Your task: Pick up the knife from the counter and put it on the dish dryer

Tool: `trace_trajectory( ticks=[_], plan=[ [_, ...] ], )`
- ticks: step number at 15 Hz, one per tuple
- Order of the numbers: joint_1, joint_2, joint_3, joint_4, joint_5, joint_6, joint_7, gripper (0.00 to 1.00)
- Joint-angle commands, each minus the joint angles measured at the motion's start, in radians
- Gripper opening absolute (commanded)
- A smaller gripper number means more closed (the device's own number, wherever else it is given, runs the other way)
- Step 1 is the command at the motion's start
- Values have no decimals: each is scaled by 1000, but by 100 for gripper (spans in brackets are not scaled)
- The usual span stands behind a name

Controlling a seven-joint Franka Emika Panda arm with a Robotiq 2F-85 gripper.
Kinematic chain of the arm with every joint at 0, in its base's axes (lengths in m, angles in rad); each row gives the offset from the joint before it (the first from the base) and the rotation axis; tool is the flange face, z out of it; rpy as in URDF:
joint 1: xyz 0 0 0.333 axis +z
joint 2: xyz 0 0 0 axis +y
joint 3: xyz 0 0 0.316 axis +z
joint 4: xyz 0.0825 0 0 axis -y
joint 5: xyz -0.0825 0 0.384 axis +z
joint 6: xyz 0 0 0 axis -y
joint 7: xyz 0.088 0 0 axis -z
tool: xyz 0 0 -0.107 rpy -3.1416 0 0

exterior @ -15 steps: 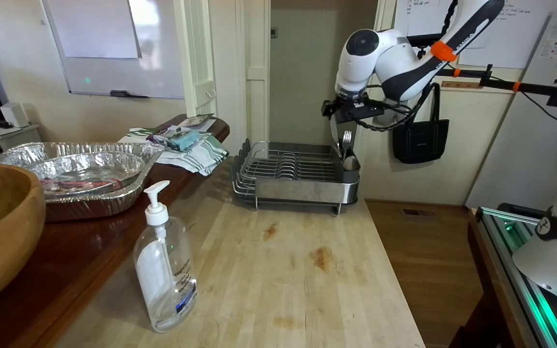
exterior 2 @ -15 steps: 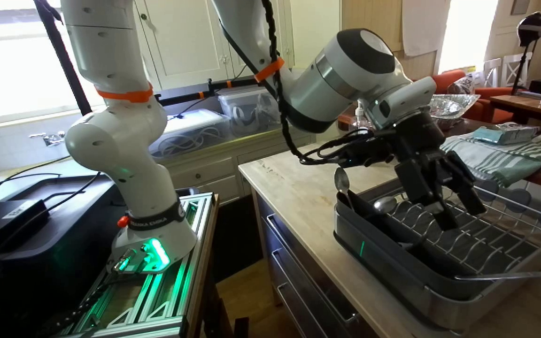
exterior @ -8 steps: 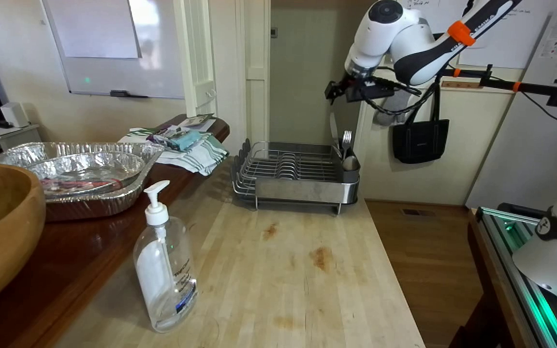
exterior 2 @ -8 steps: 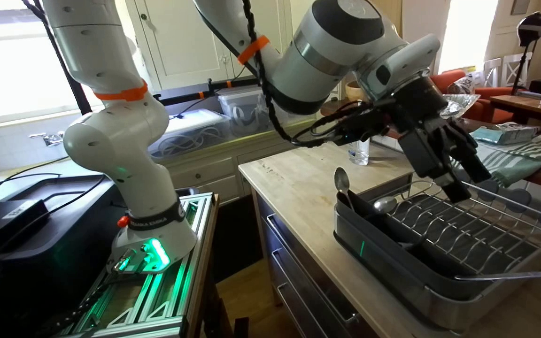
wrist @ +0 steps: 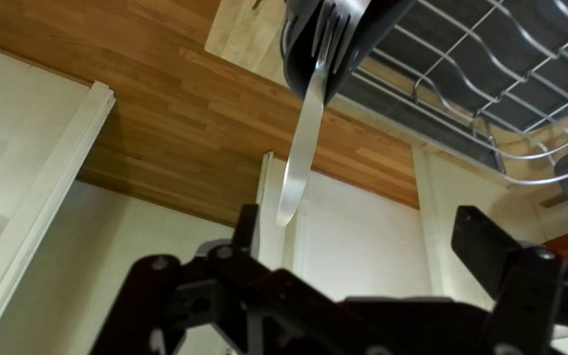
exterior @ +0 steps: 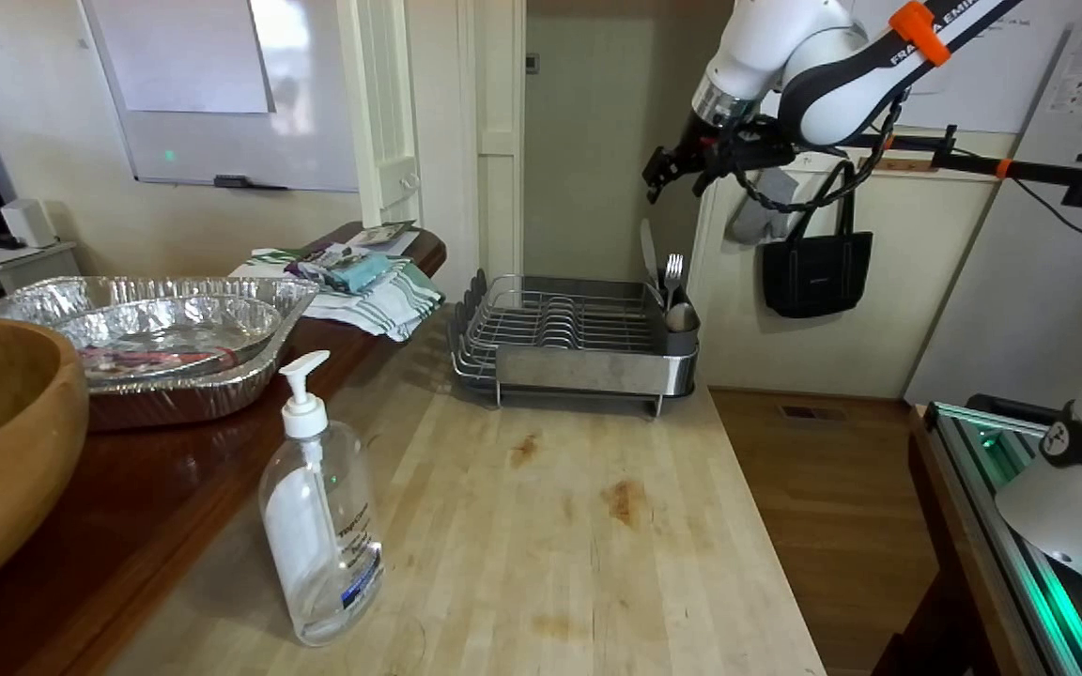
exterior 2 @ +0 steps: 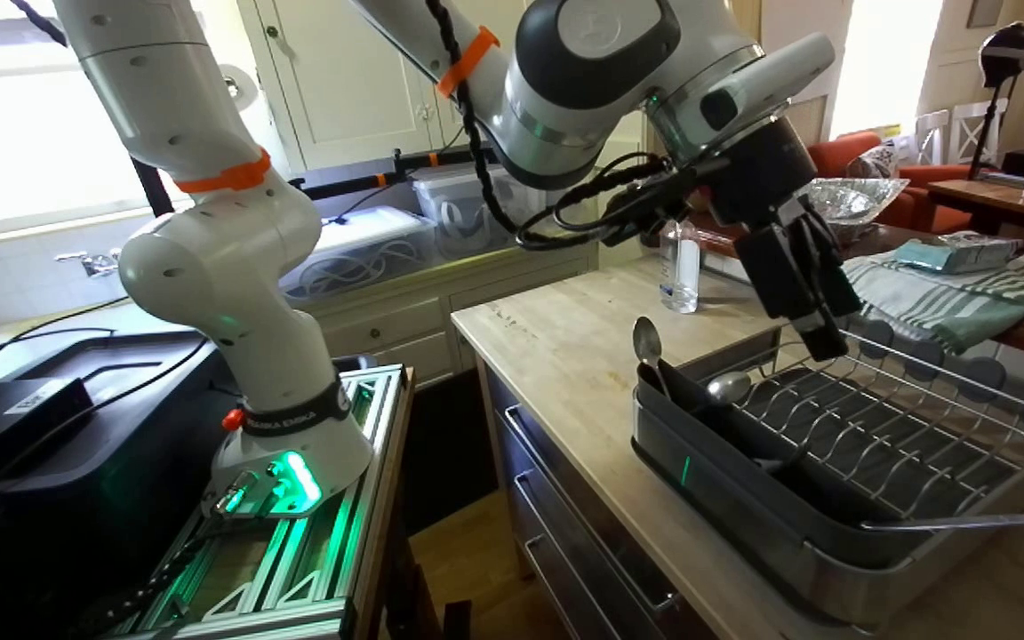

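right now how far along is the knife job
Done: the knife leans blade up from the cutlery holder of the dish dryer. In hand: nothing gripped; the gripper stands open, apart from the knife. Left: seemingly no more placing, perhaps just drawing the gripper away.

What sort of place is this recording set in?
Most likely a home kitchen: a dish dryer holding spoons, a wooden counter, and white cupboards.

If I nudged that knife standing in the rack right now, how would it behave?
The knife would probably be stiff, looking like solid metal. Its smooth, shiny surface could be slippery. Leaning tall out of the dish rack's cutlery holder, it would likely swing sideways.
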Motion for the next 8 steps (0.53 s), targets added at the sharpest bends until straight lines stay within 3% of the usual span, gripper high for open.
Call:
trace_trajectory(
  ticks=[1, 2, 3, 5, 8],
  plan=[
    [19, -83, 18, -57, 210, -79, -272, 100],
    [66, -101, -20, -54, 260, -119, -346, 100],
    [67, -117, -17, -44, 308, -163, -419, 100],
    [24, -146, 33, -19, 391, -252, -550, 100],
    [10, -184, 55, 15, 418, -373, -649, 100]
  ],
)
